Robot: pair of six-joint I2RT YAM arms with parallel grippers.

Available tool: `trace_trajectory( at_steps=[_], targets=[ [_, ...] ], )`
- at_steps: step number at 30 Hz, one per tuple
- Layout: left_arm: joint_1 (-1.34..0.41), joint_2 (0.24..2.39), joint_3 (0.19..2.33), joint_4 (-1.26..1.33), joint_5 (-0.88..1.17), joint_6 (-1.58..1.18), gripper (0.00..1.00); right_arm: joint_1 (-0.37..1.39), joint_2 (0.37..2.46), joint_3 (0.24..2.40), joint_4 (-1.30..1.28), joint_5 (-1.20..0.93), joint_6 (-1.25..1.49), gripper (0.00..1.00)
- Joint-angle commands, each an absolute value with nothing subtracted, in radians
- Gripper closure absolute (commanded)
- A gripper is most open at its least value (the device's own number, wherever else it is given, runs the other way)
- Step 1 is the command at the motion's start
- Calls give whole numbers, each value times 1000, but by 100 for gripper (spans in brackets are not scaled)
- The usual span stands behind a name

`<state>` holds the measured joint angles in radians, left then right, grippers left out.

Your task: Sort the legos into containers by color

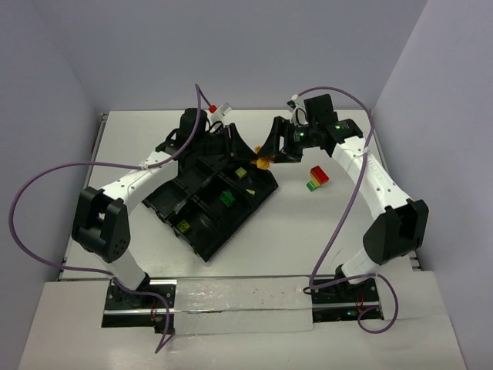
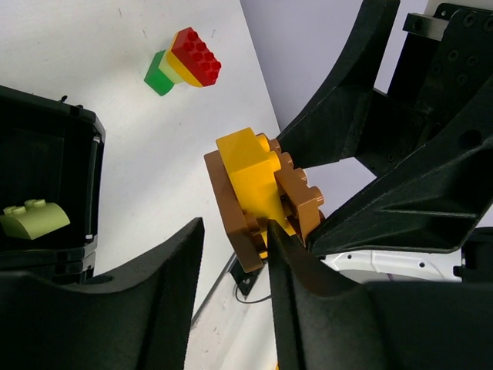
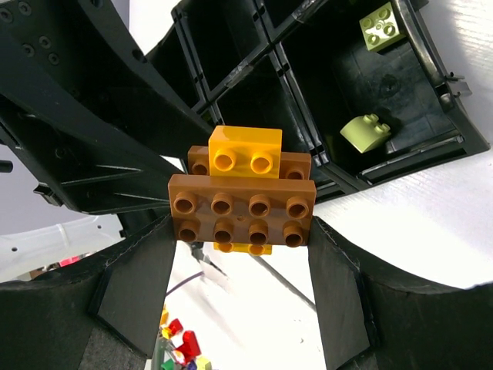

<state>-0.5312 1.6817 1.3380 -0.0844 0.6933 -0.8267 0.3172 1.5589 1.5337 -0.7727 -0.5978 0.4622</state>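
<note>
Nearest, a glossy black plastic tray (image 1: 202, 248) of square compartments sits skewed on the white table (image 1: 308, 223), holding a green brick (image 1: 228, 197) and pale yellow-green bricks (image 3: 363, 131). At its one o'clock corner the right gripper (image 3: 243, 225) clamps a studded brown-and-yellow stack (image 3: 243, 204). The left gripper (image 2: 235, 231), jaws apart, touches it with one finger. At three o'clock a red-yellow-green stack (image 1: 316, 179) lies loose.

Our left arm (image 1: 146, 173) and right arm (image 1: 370, 173) both stretch forward and bend inward, wrists nearly meeting. The right gripper (image 3: 243, 231) has its jaws clamped on the brick stack (image 3: 243, 204). The left gripper (image 2: 235, 254) holds its jaws apart, close against that stack.
</note>
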Motion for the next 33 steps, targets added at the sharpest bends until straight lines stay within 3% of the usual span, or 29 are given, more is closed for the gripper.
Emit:
trace_trajectory(
  at_steps=[1, 3, 5, 6, 17, 27, 33],
  targets=[
    [-540, 1684, 1378, -34, 722, -847, 64, 327, 1532, 1581, -762, -607, 453, 61],
    [-540, 1686, 1379, -20, 738, -861, 72, 330, 1532, 1578, -762, -604, 453, 61],
    [-540, 1690, 1381, -12, 755, -869, 97, 330, 1533, 1577, -762, -601, 453, 61],
    [-540, 1692, 1382, -11, 762, -872, 100, 330, 1534, 1576, -762, -599, 454, 61],
    [-488, 1655, 1405, -207, 729, -781, 100, 318, 1505, 1616, -796, -506, 448, 61],
    [-287, 1558, 1511, -444, 596, -665, 100, 316, 1514, 1687, -857, -420, 412, 62],
    [-131, 1497, 1563, -531, 507, -647, 100, 435, 1630, 1760, -855, -317, 402, 62]
  ],
)
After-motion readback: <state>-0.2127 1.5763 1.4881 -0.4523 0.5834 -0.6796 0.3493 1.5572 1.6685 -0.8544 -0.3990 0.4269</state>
